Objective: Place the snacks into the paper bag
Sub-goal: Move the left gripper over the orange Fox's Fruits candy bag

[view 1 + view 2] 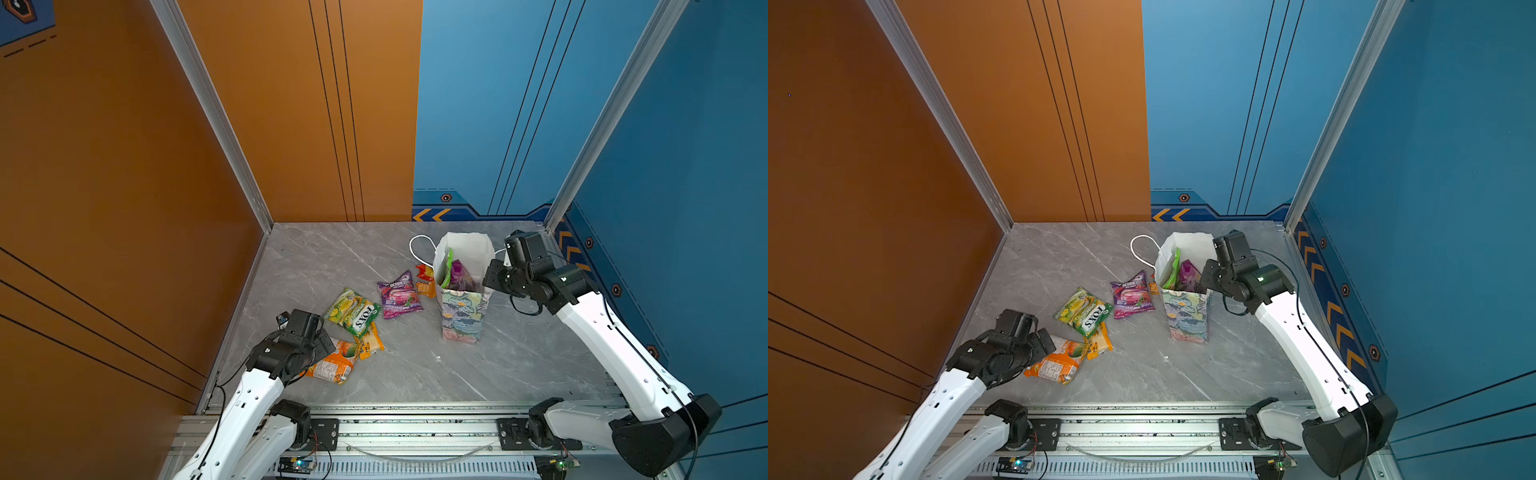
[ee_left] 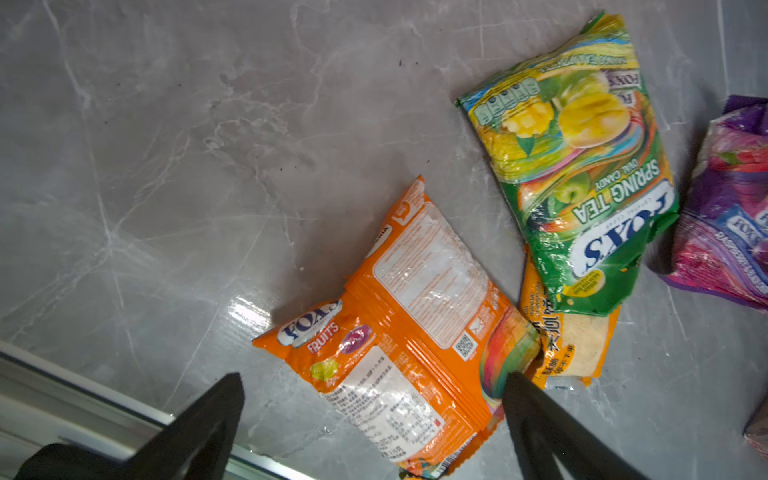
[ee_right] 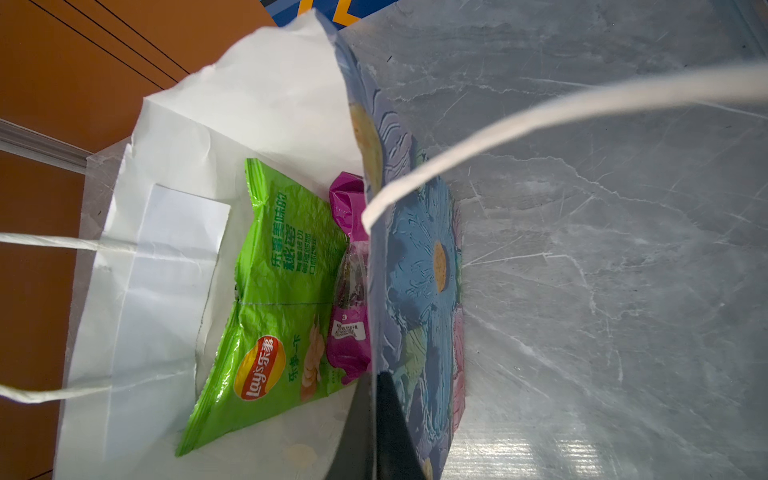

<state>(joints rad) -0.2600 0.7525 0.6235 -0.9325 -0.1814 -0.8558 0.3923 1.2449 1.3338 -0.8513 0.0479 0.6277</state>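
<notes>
Bag (image 1: 463, 318) stands upright at rear right of table (image 1: 519, 365), mouth open; floral blue-green outside, white inside, two white cord handles. Right gripper (image 3: 376, 415) pinches its right wall at the rim, fingers pressed together. Inside: two snacks, green crisps (image 3: 274, 299) and purple packet (image 3: 349, 266). Outside: six. Two sachets (image 1: 424, 272) lie just beside the bag's left side; berries packet (image 1: 399, 295) next to them; green packet (image 1: 353, 311) overlaps yellow packet (image 1: 371, 343); orange packet (image 2: 399, 332) lies nearest the front-left table edge. Left gripper (image 2: 374, 378) is spread wide astride its corner. Open marble: front centre and rear left
</notes>
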